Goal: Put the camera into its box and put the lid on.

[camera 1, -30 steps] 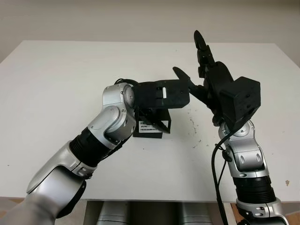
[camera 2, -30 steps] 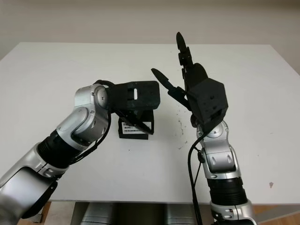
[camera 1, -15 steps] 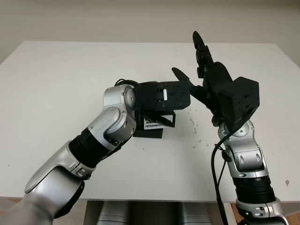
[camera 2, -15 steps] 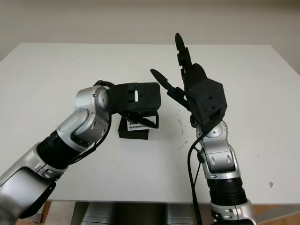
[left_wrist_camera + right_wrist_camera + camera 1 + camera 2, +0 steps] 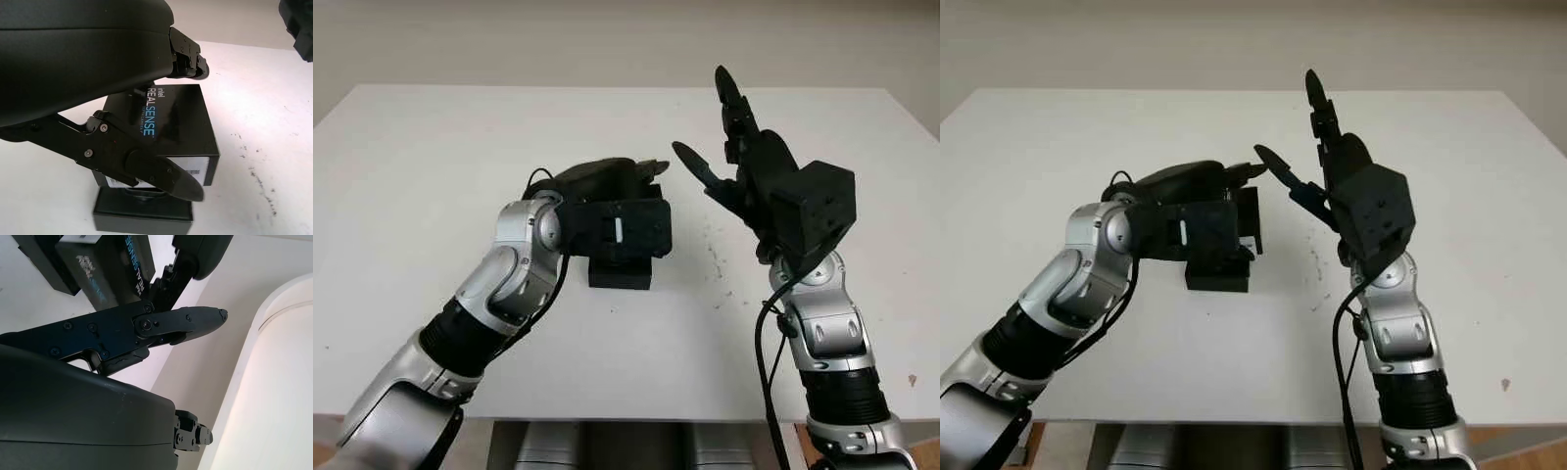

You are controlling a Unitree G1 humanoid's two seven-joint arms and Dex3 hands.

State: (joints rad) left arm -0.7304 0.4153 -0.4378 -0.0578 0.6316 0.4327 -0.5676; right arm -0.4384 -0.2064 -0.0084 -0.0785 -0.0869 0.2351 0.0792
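Note:
My left hand [image 5: 641,181] is shut on the black box lid [image 5: 181,127], which bears the "intel REALSENSE" print. One finger lies over the lid's top and the thumb [image 5: 146,169] presses from below. The lid hangs tilted just above the black box base [image 5: 620,274], which stands on the white table [image 5: 431,176] near its middle. The lid and hand cover the inside of the base, so the camera is hidden. My right hand [image 5: 710,127] is open, raised above the table just right of the lid, not touching it.
A few small dark specks [image 5: 715,259] mark the table right of the box. The table's front edge runs well in front of the box, and wide bare surface lies to the far left and behind.
My left wrist has turned and risen a little, keeping the lid over the box base. The right hand has stayed in place.

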